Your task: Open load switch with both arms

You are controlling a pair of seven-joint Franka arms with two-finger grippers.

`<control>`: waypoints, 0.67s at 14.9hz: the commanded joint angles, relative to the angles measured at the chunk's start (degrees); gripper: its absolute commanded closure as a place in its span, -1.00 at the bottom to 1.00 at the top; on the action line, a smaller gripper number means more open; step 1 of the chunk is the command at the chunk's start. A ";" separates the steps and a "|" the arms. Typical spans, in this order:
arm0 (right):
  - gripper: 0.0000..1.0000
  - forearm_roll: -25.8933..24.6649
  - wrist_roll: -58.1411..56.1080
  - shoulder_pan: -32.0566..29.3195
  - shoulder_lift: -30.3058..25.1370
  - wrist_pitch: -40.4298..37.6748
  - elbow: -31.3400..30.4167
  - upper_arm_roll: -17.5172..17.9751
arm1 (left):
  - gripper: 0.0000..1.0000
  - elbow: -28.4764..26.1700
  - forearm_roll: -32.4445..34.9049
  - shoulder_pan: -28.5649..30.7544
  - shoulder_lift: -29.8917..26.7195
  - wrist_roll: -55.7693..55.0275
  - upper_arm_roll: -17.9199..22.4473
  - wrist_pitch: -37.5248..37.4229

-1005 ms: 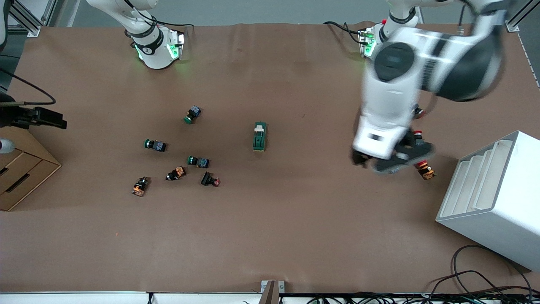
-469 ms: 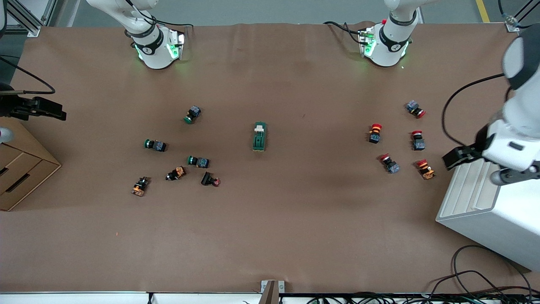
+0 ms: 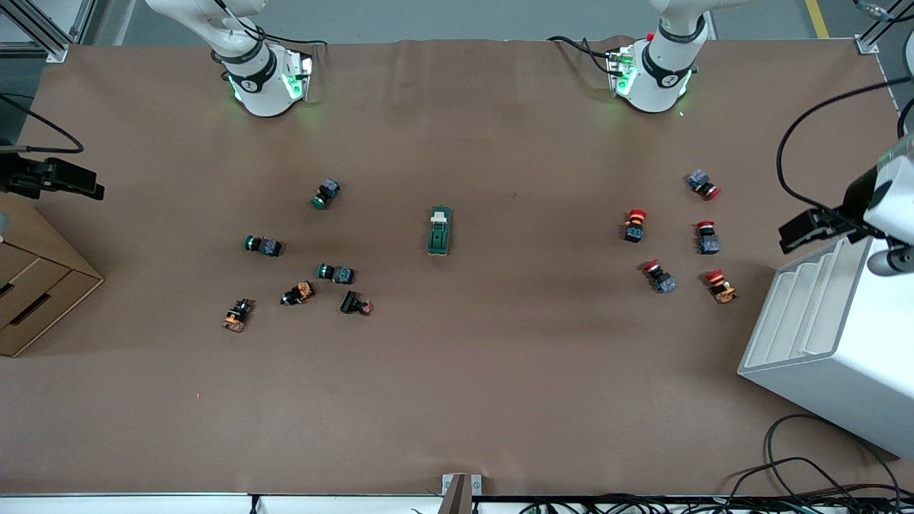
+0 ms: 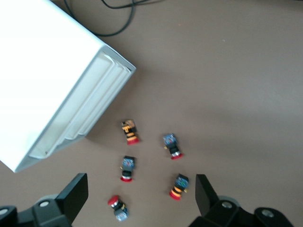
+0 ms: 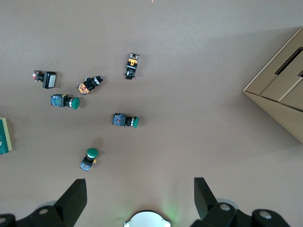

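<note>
The load switch [image 3: 440,230], a dark-green block with a white toggle at the end toward the arm bases, lies flat mid-table; only its edge [image 5: 4,136] shows in the right wrist view. My left gripper [image 4: 140,196] hangs open and empty, high over the red push buttons beside the white rack; in the front view it [image 3: 814,230] is at the left arm's end of the table. My right gripper [image 5: 138,197] is open and empty too, high above the table in front of its own base [image 5: 147,220]. From the front it [image 3: 61,178] shows above the cardboard box.
Several green-capped and orange push buttons [image 3: 300,268] lie scattered toward the right arm's end. Several red-capped push buttons [image 3: 678,235] lie toward the left arm's end. A white slotted rack [image 3: 835,335] and a cardboard drawer box [image 3: 36,293] stand at the table's two ends.
The left arm swung away from above the red push buttons out to the white rack's end of the table. The right gripper drifted slightly. The load switch did not move.
</note>
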 commanded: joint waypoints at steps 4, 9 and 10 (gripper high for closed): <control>-1.00 1.11 -0.30 0.41 -8.68 1.45 -7.90 -0.72 | -1.00 -13.46 -6.78 -8.97 -12.94 5.14 10.92 -0.14; -1.00 0.32 -0.57 0.50 -18.09 9.53 -19.85 -0.46 | -1.00 -19.63 -6.88 -8.55 -19.10 9.29 10.23 -0.14; -1.00 0.06 -0.57 0.41 -18.01 9.54 -19.78 -0.54 | -1.00 -19.63 -6.88 -8.28 -19.46 9.29 9.88 -0.32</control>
